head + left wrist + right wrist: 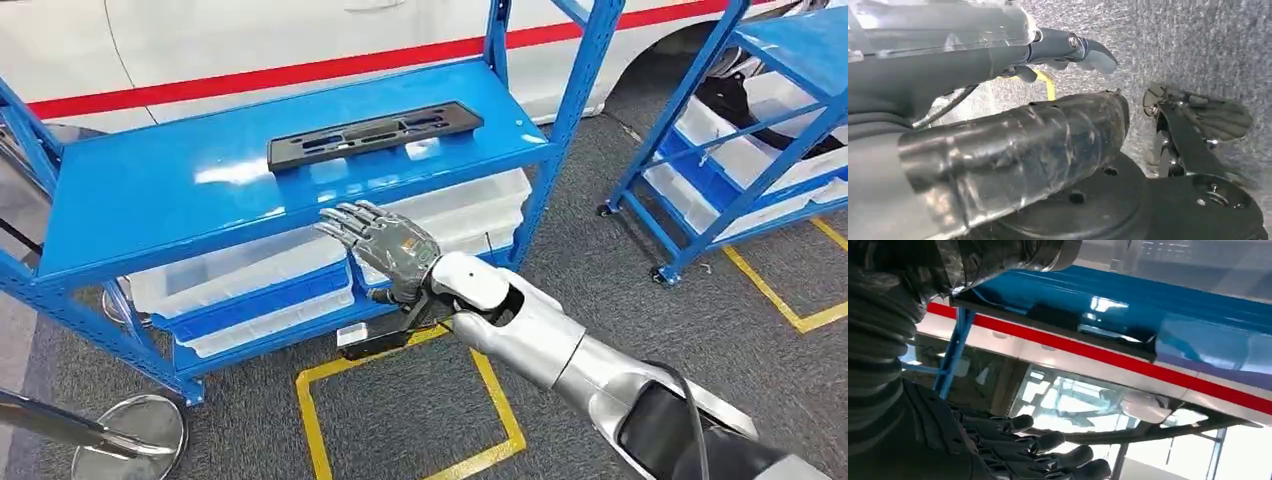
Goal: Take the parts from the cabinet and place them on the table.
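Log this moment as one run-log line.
phase: reaching | right hand: open, raised at blue shelf front edge | black part: flat on shelf, untouched | left hand: hanging over floor, holding nothing

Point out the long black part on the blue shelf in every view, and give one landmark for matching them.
Head view: the black part lies flat on the blue shelf, beyond the right hand.
Right wrist view: the same part is a dark strip along the shelf's edge, seen upside down.
Left wrist view: not in it.
Shared landmark: the red stripe on the white car behind the shelf.
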